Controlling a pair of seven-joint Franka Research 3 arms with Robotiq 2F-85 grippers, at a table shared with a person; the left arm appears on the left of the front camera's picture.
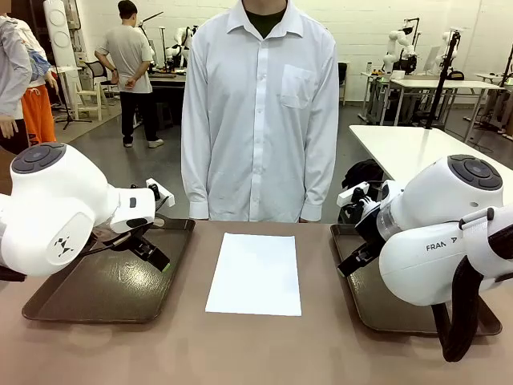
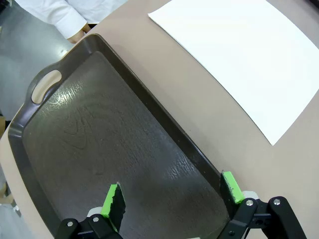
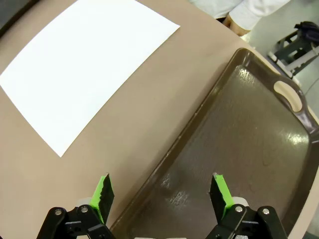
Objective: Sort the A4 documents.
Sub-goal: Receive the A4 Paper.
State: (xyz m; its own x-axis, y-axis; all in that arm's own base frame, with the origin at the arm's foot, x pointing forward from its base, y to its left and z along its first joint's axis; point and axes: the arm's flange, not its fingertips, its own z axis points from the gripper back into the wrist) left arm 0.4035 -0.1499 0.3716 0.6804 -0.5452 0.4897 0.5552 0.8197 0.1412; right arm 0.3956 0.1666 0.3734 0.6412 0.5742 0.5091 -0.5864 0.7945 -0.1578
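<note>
White A4 paper (image 1: 255, 273) lies flat on the brown table between two dark brown trays; whether it is one sheet or a thin stack I cannot tell. My left gripper (image 1: 159, 258) hangs open over the left tray (image 1: 96, 293), nothing between its green pads. In the left wrist view the gripper (image 2: 172, 186) spans the tray's (image 2: 99, 144) near rim, the paper (image 2: 244, 55) beyond it. My right gripper (image 1: 345, 268) is open too, and in the right wrist view it (image 3: 160, 181) straddles the inner rim of the right tray (image 3: 249, 134), beside the paper (image 3: 84, 69).
A person in a white shirt (image 1: 260, 112) stands at the far table edge, directly behind the paper, hands down at the edge (image 3: 234, 20). Both trays hold nothing. The right tray (image 1: 377, 309) is partly hidden by my right arm.
</note>
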